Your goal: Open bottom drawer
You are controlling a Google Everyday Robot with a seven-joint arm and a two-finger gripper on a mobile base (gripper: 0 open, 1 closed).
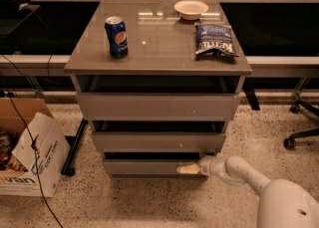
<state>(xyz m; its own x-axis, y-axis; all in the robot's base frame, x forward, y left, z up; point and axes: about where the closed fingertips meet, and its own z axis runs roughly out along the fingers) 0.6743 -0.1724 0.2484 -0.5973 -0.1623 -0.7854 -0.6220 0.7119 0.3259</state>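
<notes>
Claw (189,169), grip I cannot tell, lies at the bottom drawer (144,167); cardboard box (31,158) sits well apart.

gripper (188,169) at bottom drawer's (142,167) right end, can (116,36) and bag (214,39) atop cabinet (159,48)

counter (159,55): glossy grey-brown top | Pepsi can (116,36): upright, 9 o'clock, near left edge | white bowl (191,9): 1 o'clock, by far edge | chip bag (215,39): lying flat, 3 o'clock, just beside bowl | hand (188,169): 6 o'clock, below counter, at bottom drawer (144,167) front
</notes>
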